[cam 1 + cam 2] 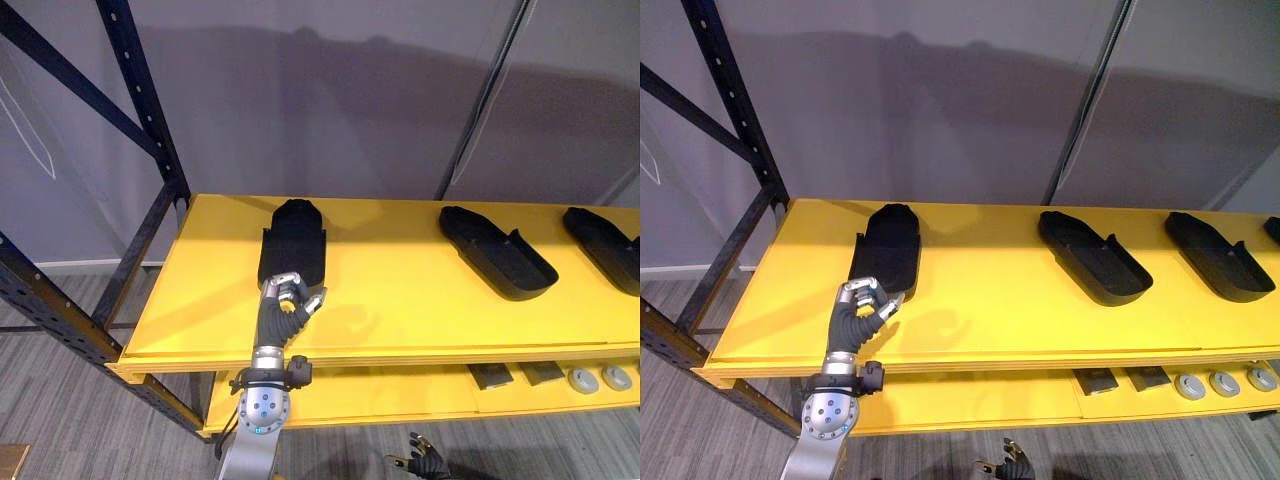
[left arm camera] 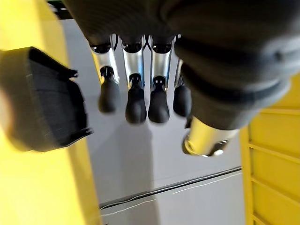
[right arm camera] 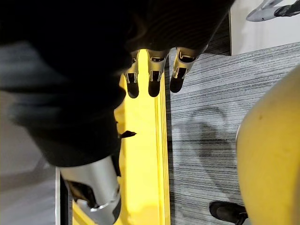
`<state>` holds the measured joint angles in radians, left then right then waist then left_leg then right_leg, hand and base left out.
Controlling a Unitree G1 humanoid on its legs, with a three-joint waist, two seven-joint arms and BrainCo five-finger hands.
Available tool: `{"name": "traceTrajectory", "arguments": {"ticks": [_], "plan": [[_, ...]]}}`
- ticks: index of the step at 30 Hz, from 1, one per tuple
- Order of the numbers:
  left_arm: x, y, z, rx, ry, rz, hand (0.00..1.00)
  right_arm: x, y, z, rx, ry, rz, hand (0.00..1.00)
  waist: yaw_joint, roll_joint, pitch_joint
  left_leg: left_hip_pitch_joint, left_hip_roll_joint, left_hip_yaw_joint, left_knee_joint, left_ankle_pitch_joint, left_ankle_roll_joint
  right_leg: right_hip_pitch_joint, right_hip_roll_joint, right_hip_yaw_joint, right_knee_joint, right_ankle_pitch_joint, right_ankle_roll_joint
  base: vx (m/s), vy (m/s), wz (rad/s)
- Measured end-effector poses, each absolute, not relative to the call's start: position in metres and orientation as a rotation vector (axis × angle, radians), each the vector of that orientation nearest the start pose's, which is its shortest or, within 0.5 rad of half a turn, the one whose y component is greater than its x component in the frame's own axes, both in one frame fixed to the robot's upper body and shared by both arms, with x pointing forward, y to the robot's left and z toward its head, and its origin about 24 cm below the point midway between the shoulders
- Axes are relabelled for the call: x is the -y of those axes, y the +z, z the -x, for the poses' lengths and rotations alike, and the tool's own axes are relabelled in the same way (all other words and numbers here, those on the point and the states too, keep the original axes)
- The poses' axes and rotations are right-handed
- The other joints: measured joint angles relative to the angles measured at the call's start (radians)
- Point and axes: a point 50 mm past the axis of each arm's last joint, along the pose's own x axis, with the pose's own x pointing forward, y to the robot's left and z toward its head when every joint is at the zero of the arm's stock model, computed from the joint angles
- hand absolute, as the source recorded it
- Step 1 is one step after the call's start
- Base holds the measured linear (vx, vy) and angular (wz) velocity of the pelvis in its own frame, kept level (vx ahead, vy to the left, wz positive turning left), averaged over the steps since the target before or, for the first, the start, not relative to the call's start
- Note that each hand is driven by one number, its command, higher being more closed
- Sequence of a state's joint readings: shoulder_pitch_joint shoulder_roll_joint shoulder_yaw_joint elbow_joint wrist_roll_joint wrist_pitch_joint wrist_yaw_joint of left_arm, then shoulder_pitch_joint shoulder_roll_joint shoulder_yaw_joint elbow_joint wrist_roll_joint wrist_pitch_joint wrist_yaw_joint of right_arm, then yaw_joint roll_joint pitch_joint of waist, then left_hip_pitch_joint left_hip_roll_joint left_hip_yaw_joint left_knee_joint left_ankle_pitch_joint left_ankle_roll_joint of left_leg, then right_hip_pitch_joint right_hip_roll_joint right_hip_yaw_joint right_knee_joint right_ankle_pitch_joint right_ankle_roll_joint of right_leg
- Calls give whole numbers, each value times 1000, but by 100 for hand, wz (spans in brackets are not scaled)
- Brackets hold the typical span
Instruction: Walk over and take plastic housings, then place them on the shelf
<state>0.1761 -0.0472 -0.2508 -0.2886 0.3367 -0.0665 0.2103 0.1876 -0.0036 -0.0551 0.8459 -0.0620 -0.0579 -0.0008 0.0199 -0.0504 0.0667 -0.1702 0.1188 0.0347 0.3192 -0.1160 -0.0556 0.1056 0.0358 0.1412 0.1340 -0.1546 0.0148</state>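
Grey wall panels (image 1: pixel 330 90) backed the yellow shelf (image 1: pixel 400 310). One black plastic housing (image 1: pixel 295 245) lay at the shelf's left end, with my left hand (image 1: pixel 292 300) just beside it, fingers relaxed and holding nothing. My right hand (image 1: pixel 425 462) hung below the shelf, fingers loosely straight.

Grey wall (image 1: pixel 350 90), shadow-streaked, is being fronted by dark perforated rack frame (image 1: pixel 140 85) w/ yellow shelf (image 1: pixel 400 300); floor (image 1: pixel 60 410) is being covered by grey striped carpet.
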Motion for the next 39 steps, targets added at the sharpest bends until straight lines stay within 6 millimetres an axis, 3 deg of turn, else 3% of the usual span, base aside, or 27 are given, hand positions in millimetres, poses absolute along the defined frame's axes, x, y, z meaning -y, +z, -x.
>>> {"name": "traceTrajectory", "arguments": {"ticks": [7,21,24,32,39], "plan": [[-113,47,-215,85,65,-250,100,165,-150,-99,-966,-75,39,0,3,-3,-9,-17,-19,24,72,-57,24,2,-30,2,19,-22,18,15,88,-4],[-120,15,-227,-74,74,-295,100,165,-149,-92,-967,-83,36,0,-5,-5,-49,12,-32,35,60,-86,27,2,-42,12,52,-23,18,17,36,-2],[-122,3,-232,-123,67,-335,100,165,-149,-91,-970,-83,36,0,-5,-4,-55,38,-33,47,20,-63,31,-4,-44,13,67,-23,18,17,-24,-7],[-127,-1,-249,-129,64,-414,100,163,-153,-88,-995,-75,31,0,-7,-8,-75,118,-50,73,-158,36,22,-22,-54,16,67,-17,10,32,-68,-5],[-138,0,-269,-126,61,-483,100,163,-154,-94,-1001,-66,38,0,-40,-10,-73,181,-58,77,-372,178,20,-48,-49,20,37,1,-8,-74,-47,-2]]}}
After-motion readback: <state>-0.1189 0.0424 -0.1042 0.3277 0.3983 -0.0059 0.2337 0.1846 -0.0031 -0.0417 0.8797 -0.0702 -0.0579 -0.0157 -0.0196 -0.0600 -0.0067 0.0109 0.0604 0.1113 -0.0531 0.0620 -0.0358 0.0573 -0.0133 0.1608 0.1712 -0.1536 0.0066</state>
